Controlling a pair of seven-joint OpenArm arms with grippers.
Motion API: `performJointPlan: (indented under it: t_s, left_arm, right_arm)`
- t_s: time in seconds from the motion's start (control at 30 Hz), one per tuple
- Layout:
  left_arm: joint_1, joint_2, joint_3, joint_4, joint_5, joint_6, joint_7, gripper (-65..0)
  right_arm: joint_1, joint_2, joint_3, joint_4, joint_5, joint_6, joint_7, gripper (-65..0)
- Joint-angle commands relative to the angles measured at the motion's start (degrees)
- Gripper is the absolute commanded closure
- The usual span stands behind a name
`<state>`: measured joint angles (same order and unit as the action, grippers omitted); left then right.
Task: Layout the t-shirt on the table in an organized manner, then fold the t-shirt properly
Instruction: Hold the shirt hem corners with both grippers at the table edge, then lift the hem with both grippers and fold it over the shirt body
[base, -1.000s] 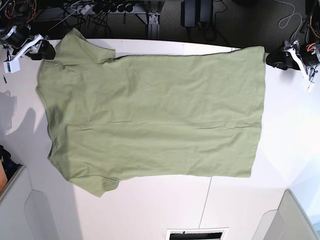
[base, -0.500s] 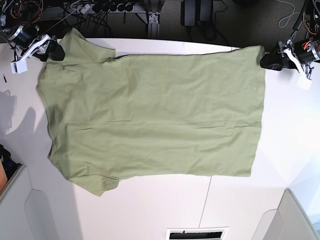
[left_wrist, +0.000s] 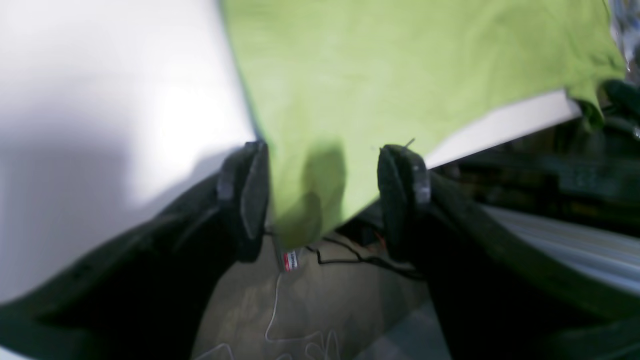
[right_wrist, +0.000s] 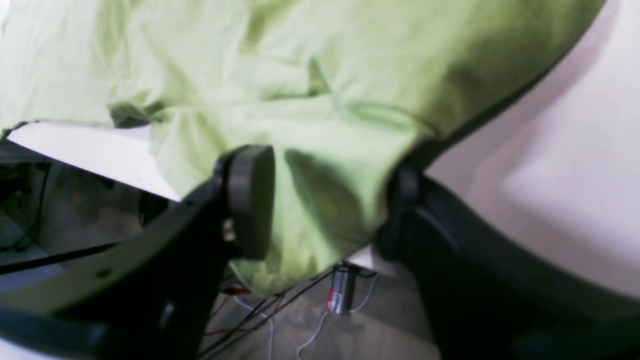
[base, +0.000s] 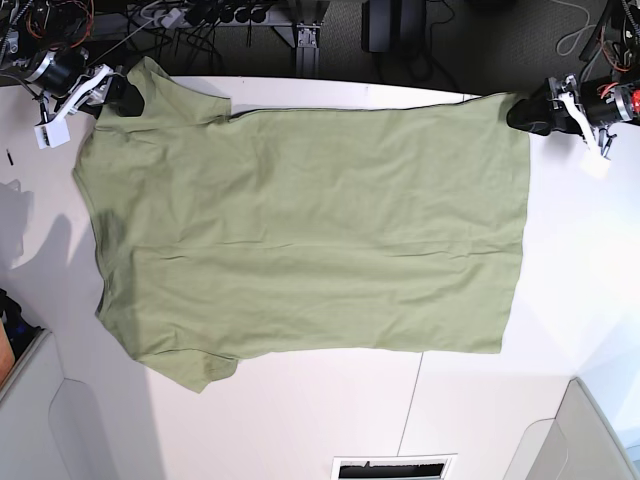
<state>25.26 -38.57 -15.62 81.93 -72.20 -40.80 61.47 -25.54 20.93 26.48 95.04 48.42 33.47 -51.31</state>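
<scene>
Base view, left to right. The right hand (base: 118, 95) sits at the far sleeve of the t-shirt (base: 300, 230), its fingers spread wide on either side of the sleeve edge; in the right wrist view the cloth lies between the two pads (right_wrist: 250, 200) without being pinched. The t-shirt lies spread flat on the white tabletop (base: 330, 420), collar end toward the left, hem toward the right, with its far edge reaching the tabletop's far rim (a little cloth appears to overhang there). The left hand (base: 520, 112) sits at the far hem corner, fingers likewise wide apart; the left wrist view shows the corner of cloth between its pads (left_wrist: 250, 195), not yet gripped.

Handling, as a judgement: the fabric looks thin, light and limp, holding shallow wrinkles and offering no stiffness, so it should drape and slide easily over the smooth tabletop. The hemmed corner and the sleeve seam look like the surest places to pinch, both taken together to keep the edge taut.
</scene>
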Motion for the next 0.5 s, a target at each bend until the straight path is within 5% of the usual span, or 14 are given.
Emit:
performJointPlan:
  t_s: [0.0,0.07,0.17,0.27,0.47]
  left_arm:
    - [0.6,-0.5,1.1,0.3,2.9,0.8,2.6,-37.3]
    - [0.4,-0.5,2.1,0.5,3.1,0.8,1.4,-35.1]
    - [0.5,-0.5,2.1,0.5,5.2,0.8,-2.0,-15.9]
    - [0.4,-0.5,2.0,0.5,7.3,0.8,-4.7,-0.6]
    - [0.1,-2.0,-2.2,1.6,6.8,0.8,-4.7,0.0]
  right_arm:
    - [-0.3,0.5,0.1,0.5,-0.6,0.0,-1.4,-25.1]
    - [-0.3,0.5,0.1,0.5,-0.6,0.0,-1.5,-15.0]
    - [-0.3,0.5,0.1,0.5,-0.6,0.0,-1.3,0.0]
    - [0.0,0.5,0.1,0.5,-0.6,0.0,-1.2,0.0]
    - [0.7,0.5,1.9,4.6,-0.4,0.0,-1.2,0.0]
